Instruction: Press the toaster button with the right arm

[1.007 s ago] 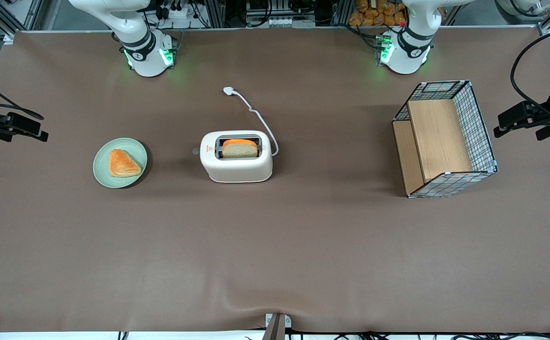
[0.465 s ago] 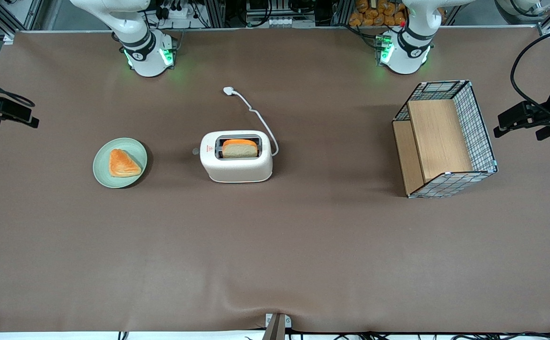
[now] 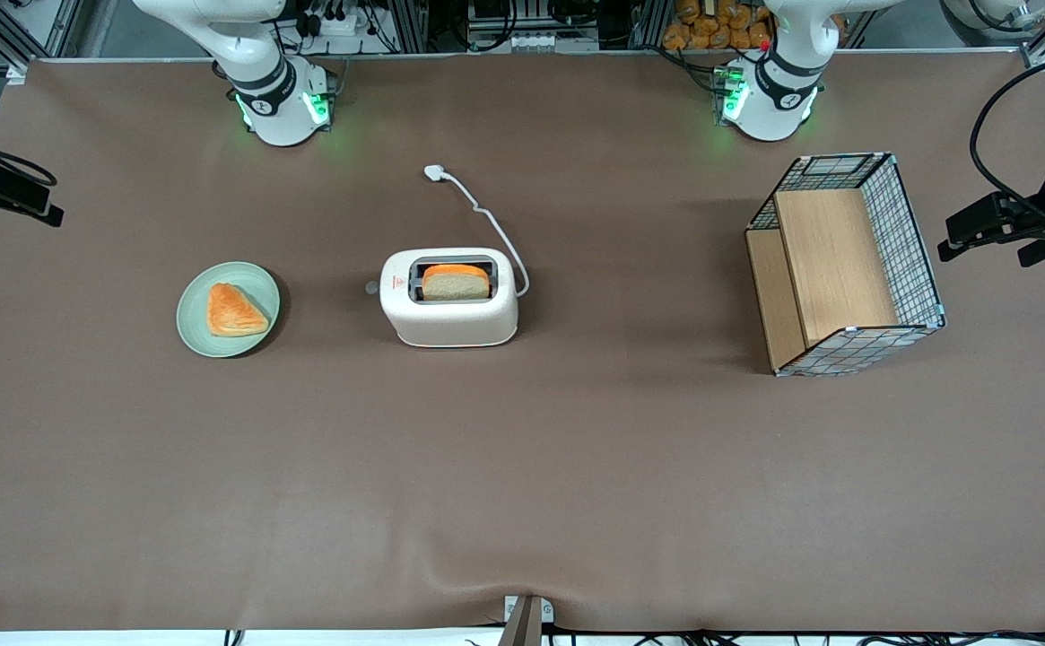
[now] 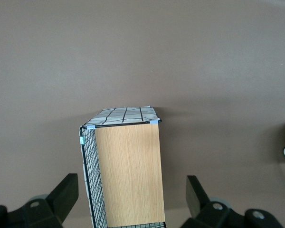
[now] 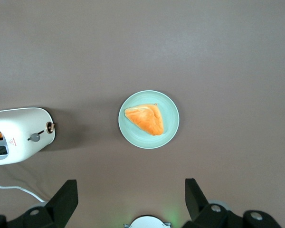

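1. Compared with the earlier front views, the gripper (image 3: 2, 193) has shifted upward along the edge of the picture, toward the working arm's end of the table; nothing on the table has moved.
2. Gripper state: the two black fingers (image 5: 61, 199) stand spread wide apart in the right wrist view, with nothing between them. The gripper hangs high above the table, well apart from the toaster.
3. Toaster (image 3: 448, 296): cream-white, upright near the table centre, with a slice of bread (image 3: 456, 282) standing in its top slot.
4. Toaster button (image 3: 371, 288): a small grey knob sticking out of the toaster's short end, at 9 o'clock from the toaster body in the front view. Nothing touches it.
5. Cord (image 3: 486, 220): white, running from the toaster toward 12 o'clock and ending in a plug (image 3: 433, 172) lying flat on the table.
6. Plate (image 3: 257, 280): pale green, at 9 o'clock from the button and apart from it, carrying a triangular pastry (image 3: 233, 310).
7. Wire basket (image 3: 912, 247): wood-lined, lying toward the parked arm's end of the table, at 3 o'clock from the toaster.
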### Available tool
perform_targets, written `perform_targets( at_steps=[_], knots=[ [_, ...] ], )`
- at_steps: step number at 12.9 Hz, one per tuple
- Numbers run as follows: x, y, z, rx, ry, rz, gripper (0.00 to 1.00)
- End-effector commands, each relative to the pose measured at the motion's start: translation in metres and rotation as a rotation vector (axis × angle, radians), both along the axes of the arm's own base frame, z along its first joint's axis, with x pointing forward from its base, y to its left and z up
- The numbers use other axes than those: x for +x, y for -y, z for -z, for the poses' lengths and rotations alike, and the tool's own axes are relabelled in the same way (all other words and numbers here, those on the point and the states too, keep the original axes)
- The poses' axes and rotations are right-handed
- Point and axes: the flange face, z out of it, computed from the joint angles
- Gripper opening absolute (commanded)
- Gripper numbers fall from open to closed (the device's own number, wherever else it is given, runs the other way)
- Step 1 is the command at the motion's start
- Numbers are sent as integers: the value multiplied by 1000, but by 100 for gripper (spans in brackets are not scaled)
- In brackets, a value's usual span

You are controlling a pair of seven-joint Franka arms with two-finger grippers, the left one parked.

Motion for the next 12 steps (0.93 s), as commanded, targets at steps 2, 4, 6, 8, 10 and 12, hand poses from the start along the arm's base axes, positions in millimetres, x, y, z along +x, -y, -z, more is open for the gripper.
perform_targets(
  at_steps=[2, 4, 6, 8, 10, 12],
  knots=[
    [1, -10, -25, -31, 43, -1, 100],
    [7, -6, -26, -13, 78, 8, 100],
    [10, -9, -23, -13, 80, 4, 100],
    [9, -9, -23, -12, 75, 6, 100],
    [9, -8, -22, -11, 72, 8, 100],
    [9, -8, -21, -10, 71, 8, 100]
  ],
)
